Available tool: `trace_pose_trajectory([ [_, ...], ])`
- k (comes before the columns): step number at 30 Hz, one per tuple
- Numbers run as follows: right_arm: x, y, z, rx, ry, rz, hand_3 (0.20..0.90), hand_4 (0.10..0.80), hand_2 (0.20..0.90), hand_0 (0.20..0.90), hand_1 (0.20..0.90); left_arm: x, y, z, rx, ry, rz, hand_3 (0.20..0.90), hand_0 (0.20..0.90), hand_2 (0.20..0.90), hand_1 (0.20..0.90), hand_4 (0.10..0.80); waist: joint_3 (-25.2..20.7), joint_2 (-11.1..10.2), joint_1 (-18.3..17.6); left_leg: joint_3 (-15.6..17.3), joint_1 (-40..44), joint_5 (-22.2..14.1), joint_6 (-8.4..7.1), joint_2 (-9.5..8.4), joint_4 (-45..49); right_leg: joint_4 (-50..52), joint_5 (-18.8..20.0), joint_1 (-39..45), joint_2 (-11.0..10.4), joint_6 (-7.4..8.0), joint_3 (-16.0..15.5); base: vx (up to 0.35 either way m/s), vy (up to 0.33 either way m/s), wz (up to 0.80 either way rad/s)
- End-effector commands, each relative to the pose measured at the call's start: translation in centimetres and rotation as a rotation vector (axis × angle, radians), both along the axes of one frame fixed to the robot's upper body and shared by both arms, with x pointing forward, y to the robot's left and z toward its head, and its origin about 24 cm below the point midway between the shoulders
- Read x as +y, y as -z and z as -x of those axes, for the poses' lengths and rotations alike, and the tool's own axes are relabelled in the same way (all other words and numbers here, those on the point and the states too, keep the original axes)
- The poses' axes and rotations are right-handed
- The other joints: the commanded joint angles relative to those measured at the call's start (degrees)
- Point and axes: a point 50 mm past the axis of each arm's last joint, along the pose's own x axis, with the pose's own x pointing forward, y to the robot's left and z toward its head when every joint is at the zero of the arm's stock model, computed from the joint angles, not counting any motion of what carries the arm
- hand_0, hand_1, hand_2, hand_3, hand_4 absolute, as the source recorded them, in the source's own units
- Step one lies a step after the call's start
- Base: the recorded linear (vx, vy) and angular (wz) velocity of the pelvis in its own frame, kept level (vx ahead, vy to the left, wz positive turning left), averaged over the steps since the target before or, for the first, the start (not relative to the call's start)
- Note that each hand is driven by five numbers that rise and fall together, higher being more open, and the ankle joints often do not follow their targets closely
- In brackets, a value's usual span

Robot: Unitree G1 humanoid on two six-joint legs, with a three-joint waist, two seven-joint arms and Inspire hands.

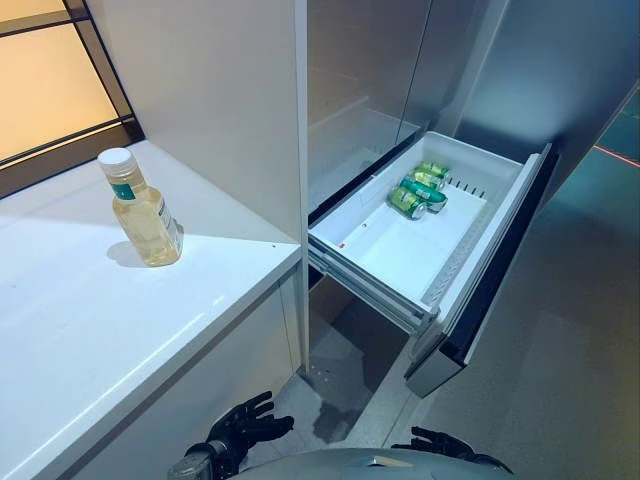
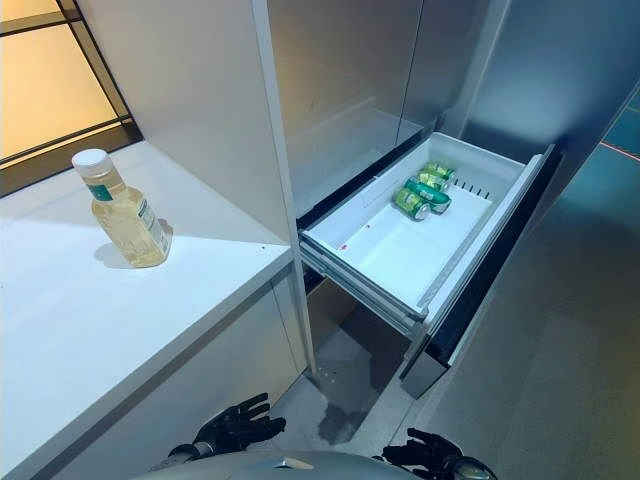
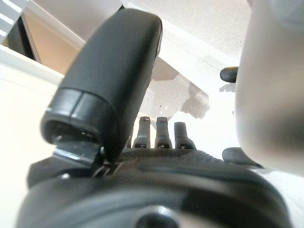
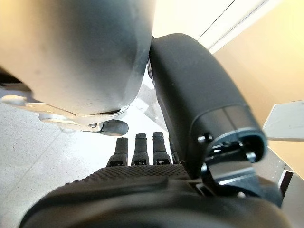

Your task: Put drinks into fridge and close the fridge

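A clear bottle (image 1: 144,211) of pale yellow drink with a white cap stands upright on the white counter (image 1: 90,330) at the left. The fridge's white drawer (image 1: 400,255) is pulled out, with green cans (image 1: 420,187) lying at its far end. My left hand (image 1: 243,427) hangs low by the counter's front, fingers relaxed and holding nothing; it also shows in the left wrist view (image 3: 156,137). My right hand (image 2: 425,450) hangs low below the drawer, fingers relaxed and holding nothing; it also shows in the right wrist view (image 4: 137,152).
The counter's white side wall (image 1: 215,100) stands between the bottle and the fridge. The drawer's dark front panel (image 1: 500,270) juts out over the grey floor (image 1: 570,380). A window (image 1: 45,80) lies behind the counter.
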Motion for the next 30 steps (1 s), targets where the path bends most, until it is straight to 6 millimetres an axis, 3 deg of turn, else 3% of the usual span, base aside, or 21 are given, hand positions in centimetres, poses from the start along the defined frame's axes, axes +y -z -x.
trace_pose_trajectory([
  [1,-0.1,-0.1,-0.7,-0.011,0.005,-0.003,0.900,0.800,0.900,0.900,0.900,-0.8,-1.1,-3.4,-0.138,0.048,-0.006,0.900,0.900,0.900,0.900,0.800,0.93,0.35,-0.14,1.58,-1.61,-5.17,4.33,-5.54,0.57,1.86,-3.84,-0.37,2.90,1.13,1.08,0.000,0.000,0.00],
  [27,-0.1,0.0,-0.5,0.020,-0.018,0.014,0.900,0.800,0.900,0.900,0.900,-1.4,-1.3,-3.8,-0.167,0.182,-0.044,0.900,0.900,0.900,0.900,0.800,0.99,0.34,-0.17,1.63,-1.19,-5.17,4.39,-5.59,0.26,1.83,-3.61,-0.26,2.82,1.50,1.09,0.000,0.000,0.00],
  [30,-0.1,-0.1,-0.6,0.018,-0.023,0.013,0.900,0.800,0.900,0.900,0.900,-2.2,-1.8,-4.5,-0.229,0.350,-0.069,0.900,0.900,0.900,0.900,0.800,1.11,0.41,-0.27,1.76,-1.09,-5.21,4.35,-5.47,0.26,1.89,-3.62,-0.23,2.85,1.52,1.16,0.000,0.000,0.00],
])
